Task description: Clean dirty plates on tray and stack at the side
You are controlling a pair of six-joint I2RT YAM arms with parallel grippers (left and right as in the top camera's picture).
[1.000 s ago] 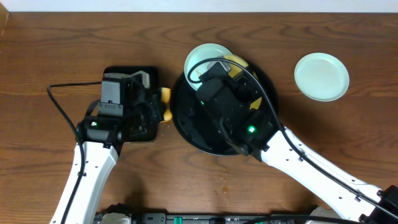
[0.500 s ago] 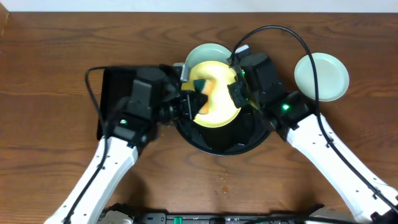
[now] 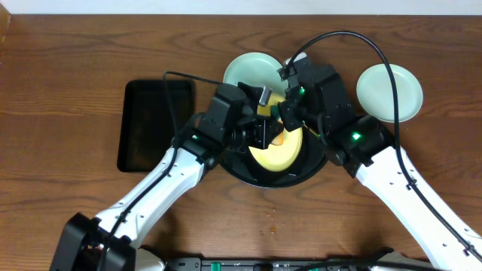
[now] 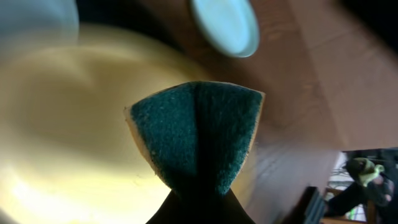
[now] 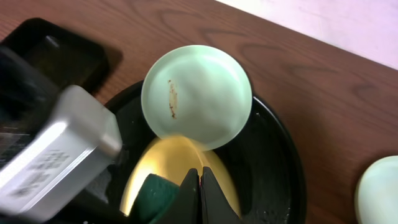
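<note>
— Arms, from overhead?
— Stretched in from lower left with the left gripper (image 3: 265, 134) and from lower right with the right gripper (image 3: 290, 114), both wrists bent down over the round tray (image 3: 282, 178).
— Jaws?
— Buried under the wrists from above. Plain on the wrist cameras: left pinching a folded green sponge (image 4: 196, 134), right pressed together on the rim of the yellow plate (image 5: 174, 165).
— Plates?
— Found the yellow plate held tilted above the tray, half covered overhead. Found a smeared mint plate (image 5: 196, 96) overlapping the tray's far rim, its brown streak legible only from the right wrist. Found a second mint plate (image 3: 389, 92) on the table (image 3: 60, 75), right of the tray.
— Left wrist view?
— Blurred beyond the sponge.
</note>
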